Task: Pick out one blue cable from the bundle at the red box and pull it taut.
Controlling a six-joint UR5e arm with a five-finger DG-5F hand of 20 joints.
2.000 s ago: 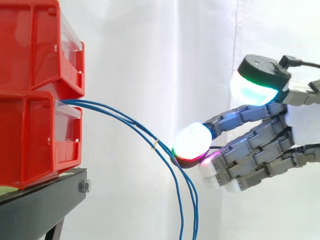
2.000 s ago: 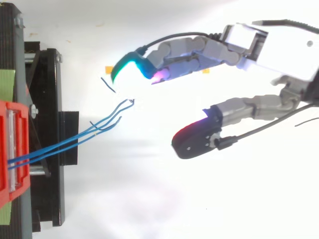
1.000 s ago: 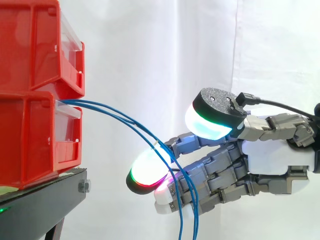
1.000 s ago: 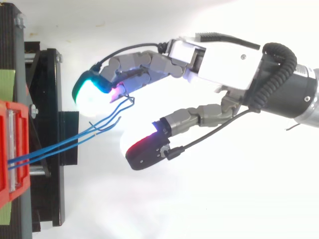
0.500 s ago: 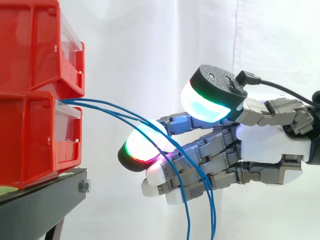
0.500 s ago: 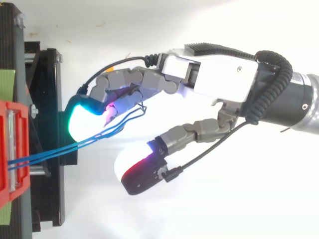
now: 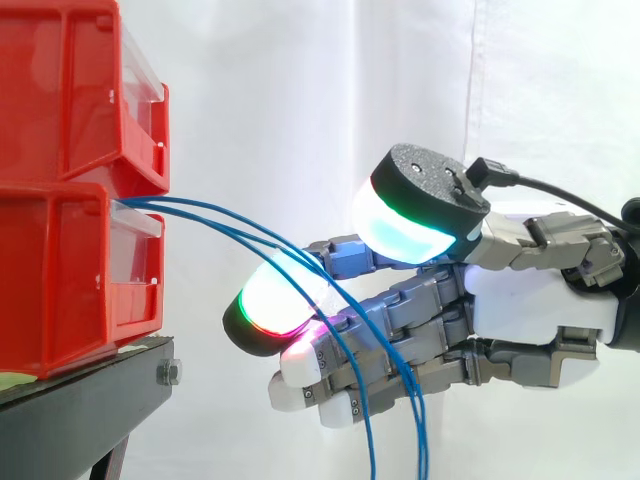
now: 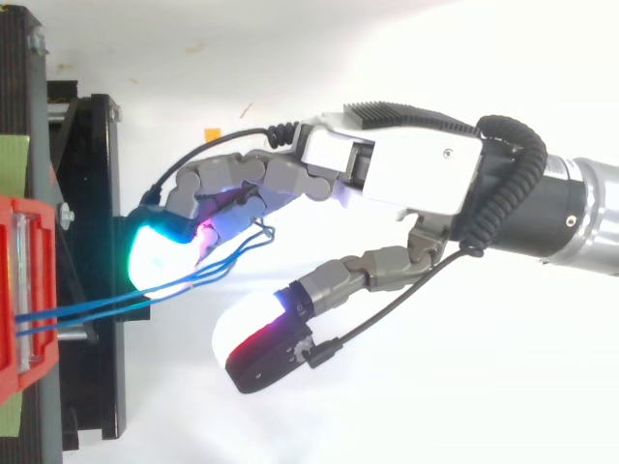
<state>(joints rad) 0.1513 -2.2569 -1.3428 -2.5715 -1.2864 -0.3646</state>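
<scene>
Since nothing is pinched yet, I'd call this early: approach done; selection, grip and pull all left. My hand [image 7: 530, 300] sits centre-right in the side view, spread wide. Its fingers are nearly straight and point at the lower red bin [image 7: 60, 280] at the left edge, with the thumb [image 7: 410, 215] well above them. Blue cables [image 7: 190, 205] leave that bin's front lip, arc down to the right across my fingers and hang slack off the bottom edge. None taut, and none separated from the bundle as far as I can judge.

Side view gives the sag and height: cables cross in front of the fingers, below the thumb. Contact I can't confirm. It also shows the black stand [image 7: 80, 410] under the bin.

Top view gives the lateral picture: cables run from lower left into the gap between fingertips [image 8: 155, 256] and thumb, close to the fingers and well apart from the thumb. A loose cable end curls just beside the fingers, mid-frame.
</scene>
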